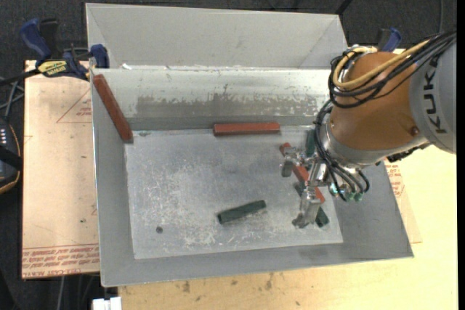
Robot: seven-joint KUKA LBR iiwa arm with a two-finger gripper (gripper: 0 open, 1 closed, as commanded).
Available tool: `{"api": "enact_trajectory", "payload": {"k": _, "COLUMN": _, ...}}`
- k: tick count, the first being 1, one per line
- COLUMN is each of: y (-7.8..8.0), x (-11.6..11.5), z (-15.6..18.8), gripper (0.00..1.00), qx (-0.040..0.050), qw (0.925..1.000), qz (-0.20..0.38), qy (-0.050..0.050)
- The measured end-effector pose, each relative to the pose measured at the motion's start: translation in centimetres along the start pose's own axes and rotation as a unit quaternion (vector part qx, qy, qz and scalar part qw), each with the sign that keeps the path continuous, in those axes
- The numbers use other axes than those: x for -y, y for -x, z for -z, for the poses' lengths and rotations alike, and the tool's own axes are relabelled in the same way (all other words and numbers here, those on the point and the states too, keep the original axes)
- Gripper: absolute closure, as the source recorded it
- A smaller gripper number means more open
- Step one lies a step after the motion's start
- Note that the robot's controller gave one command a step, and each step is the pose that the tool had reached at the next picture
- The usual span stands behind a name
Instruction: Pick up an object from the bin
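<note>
Across the middle of the view stands a grey metal bin [211, 47] with sloping walls and a flat, scuffed floor. From 3 o'clock the arm [374, 109], its wrist wrapped in an orange cover and ringed by looped cables, reaches over the bin's right wall. Below the cover the gripper [308, 217] points down at the floor near the bin's 4 o'clock corner, close to the right wall. Whether it is released or clenched cannot be told. A small dark patch lies just beside its tip on the 3 o'clock side; whether that is a loose thing, a shadow or part of the robot cannot be told.

Loose things, by size:

(a) Long red-brown bar [112, 109], at 10 o'clock, lying aslant along the left wall, with its upper end at the back-left corner and its lower end at the floor's edge.

(b) Shorter red-brown bar [247, 128], at 12 o'clock, lying flat along the foot of the back wall.

(c) Dark green block [242, 212], oblong, at 6 o'clock from the floor's centre, slightly tilted on the bare floor. It is at the gripper's 9 o'clock and apart from it.

(d) Tiny dark speck [158, 230], at 7 o'clock near the front-left corner, too small to identify.
</note>
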State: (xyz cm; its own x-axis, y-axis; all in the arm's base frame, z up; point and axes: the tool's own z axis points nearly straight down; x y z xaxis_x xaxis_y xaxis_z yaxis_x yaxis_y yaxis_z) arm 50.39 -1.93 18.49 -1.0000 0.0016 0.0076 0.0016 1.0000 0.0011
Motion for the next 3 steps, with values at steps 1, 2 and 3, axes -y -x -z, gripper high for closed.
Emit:
{"api": "enact_trajectory", "payload": {"k": 1, "y": 0.2, "x": 0.0, "z": 0.4, "gripper": 0.0, "qx": 0.004, "qw": 1.0, "qz": 0.0, "qy": 0.0}}
{"api": "enact_trajectory", "payload": {"k": 2, "y": 3.3, "x": -7.2, "z": -10.1, "gripper": 1.0, "qx": 0.004, "qw": 0.988, "qz": 0.154, "qy": 0.0}}
{"api": "enact_trajectory", "payload": {"k": 3, "y": 3.3, "x": -7.2, "z": -10.0, "gripper": 1.0, "qx": 0.0041, "qw": 0.988, "qz": 0.154, "qy": 0.0}}
